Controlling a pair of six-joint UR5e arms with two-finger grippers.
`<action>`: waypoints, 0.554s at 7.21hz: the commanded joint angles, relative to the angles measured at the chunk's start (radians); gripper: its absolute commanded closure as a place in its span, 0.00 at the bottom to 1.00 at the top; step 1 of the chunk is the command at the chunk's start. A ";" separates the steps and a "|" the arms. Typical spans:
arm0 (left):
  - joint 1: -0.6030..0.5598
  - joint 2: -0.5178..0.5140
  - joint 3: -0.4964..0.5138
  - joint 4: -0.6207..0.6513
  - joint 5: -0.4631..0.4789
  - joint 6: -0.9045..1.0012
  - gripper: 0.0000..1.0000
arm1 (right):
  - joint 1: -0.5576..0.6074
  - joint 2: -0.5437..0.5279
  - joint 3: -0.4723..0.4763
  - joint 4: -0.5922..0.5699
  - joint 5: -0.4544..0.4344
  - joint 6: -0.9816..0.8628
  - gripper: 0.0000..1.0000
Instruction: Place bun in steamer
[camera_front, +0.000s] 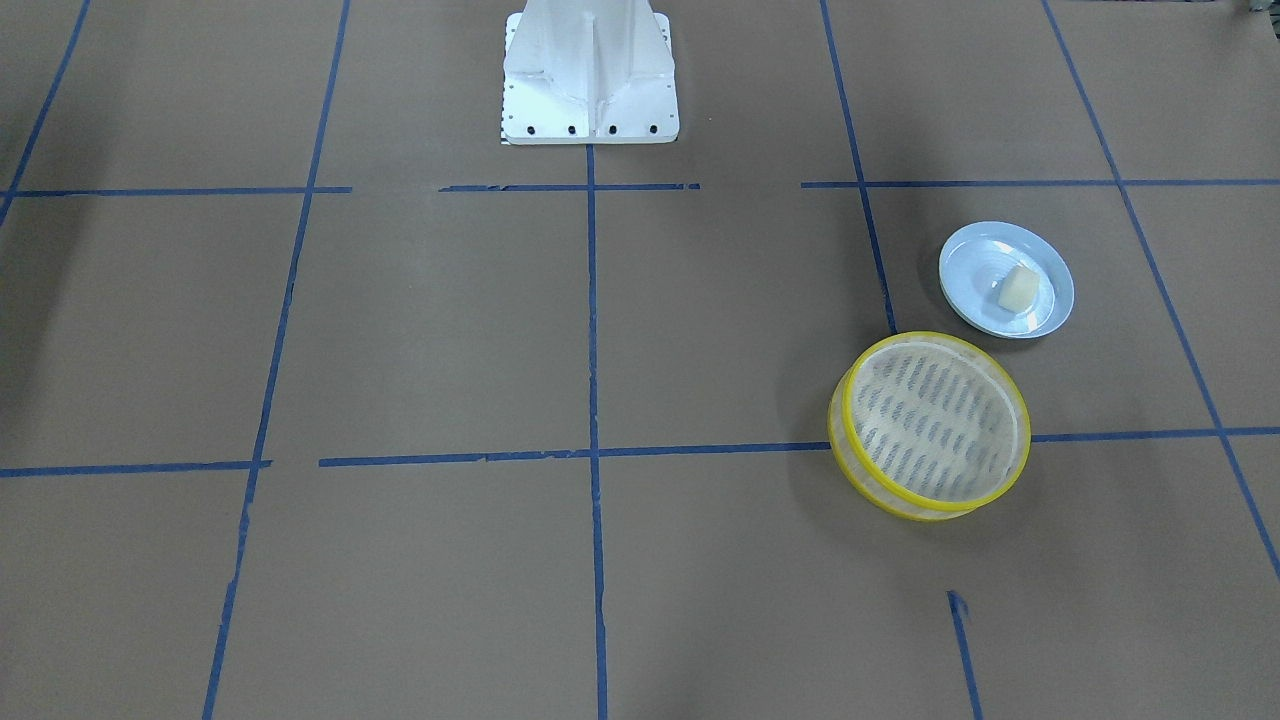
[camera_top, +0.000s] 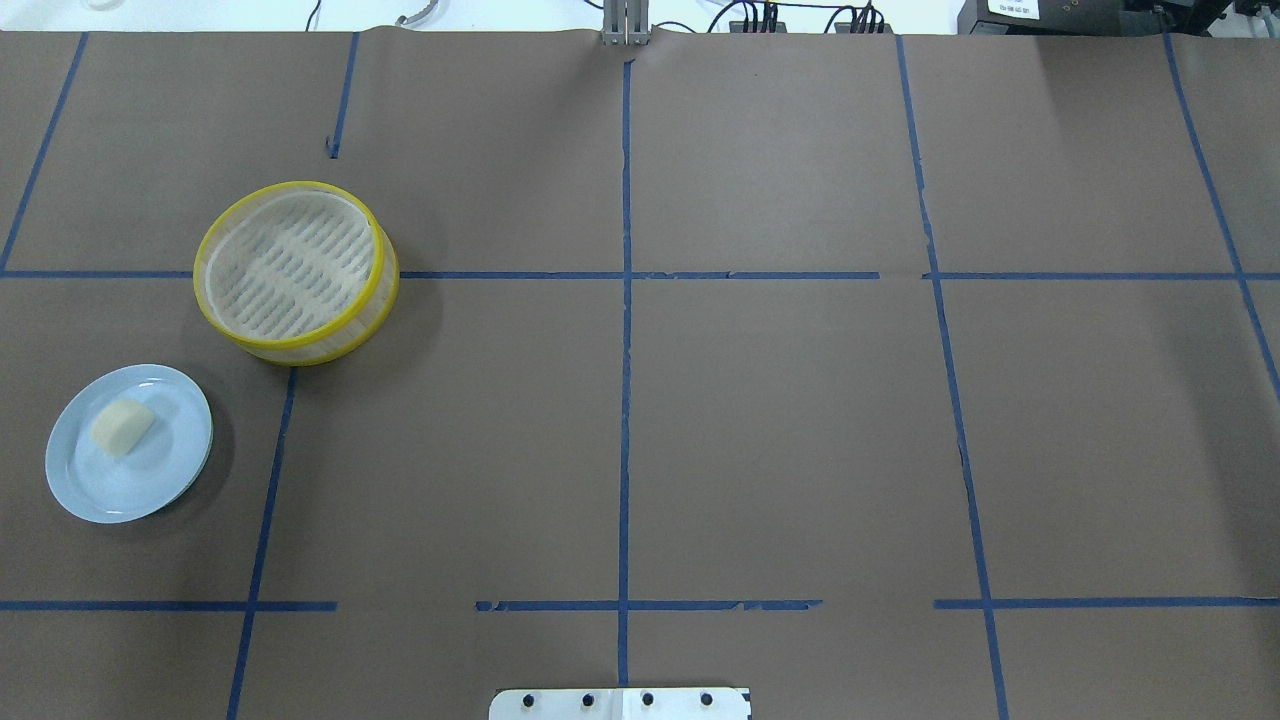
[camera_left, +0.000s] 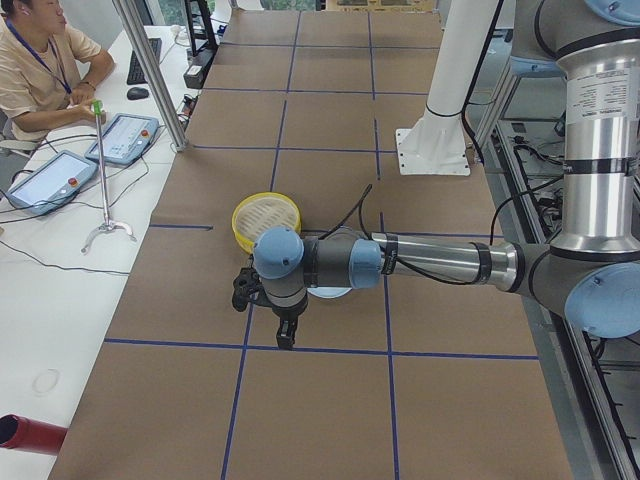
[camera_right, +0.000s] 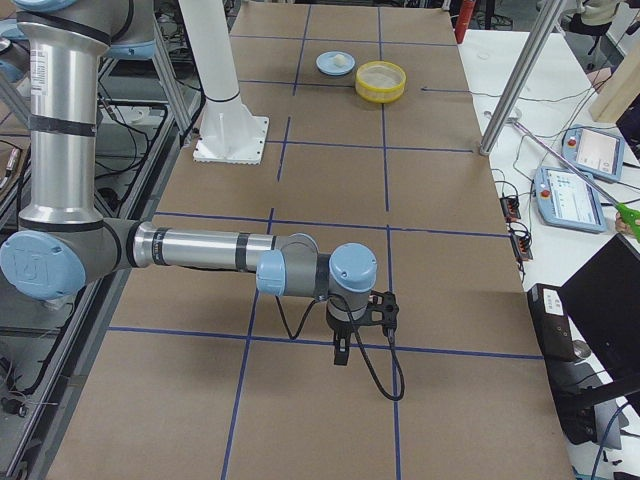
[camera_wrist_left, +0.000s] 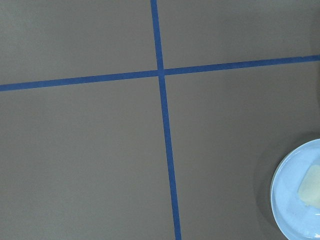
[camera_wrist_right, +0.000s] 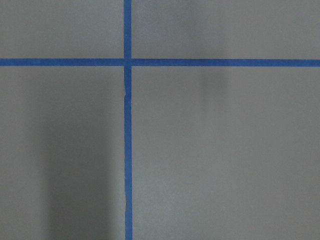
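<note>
The cream-white bun (camera_front: 1016, 287) lies on a pale blue plate (camera_front: 965, 250). It also shows in the overhead view (camera_top: 122, 427) and at the left wrist view's right edge (camera_wrist_left: 311, 186). The yellow-rimmed steamer (camera_front: 935, 420) stands beside the plate with nothing in it, as the overhead view (camera_top: 290, 265) also shows. My left gripper (camera_left: 287, 335) shows only in the exterior left view, pointing down near the plate; I cannot tell if it is open or shut. My right gripper (camera_right: 341, 352) shows only in the exterior right view, far from both things; its state is unclear too.
The white robot pedestal (camera_front: 590, 80) stands at the table's robot side. Blue tape lines grid the brown table. An operator (camera_left: 40, 70) sits at a side desk with tablets (camera_left: 125, 137), and a metal pole (camera_left: 150, 75) rises at the table's edge.
</note>
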 joint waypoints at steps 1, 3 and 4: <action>0.001 -0.013 -0.014 0.050 0.023 0.001 0.00 | 0.000 0.000 0.000 -0.001 0.000 0.000 0.00; -0.001 -0.010 -0.022 0.048 0.041 0.002 0.00 | 0.000 0.000 0.000 -0.001 0.000 0.000 0.00; -0.002 -0.006 -0.051 0.050 0.060 -0.006 0.00 | 0.000 0.000 0.000 -0.001 0.000 0.000 0.00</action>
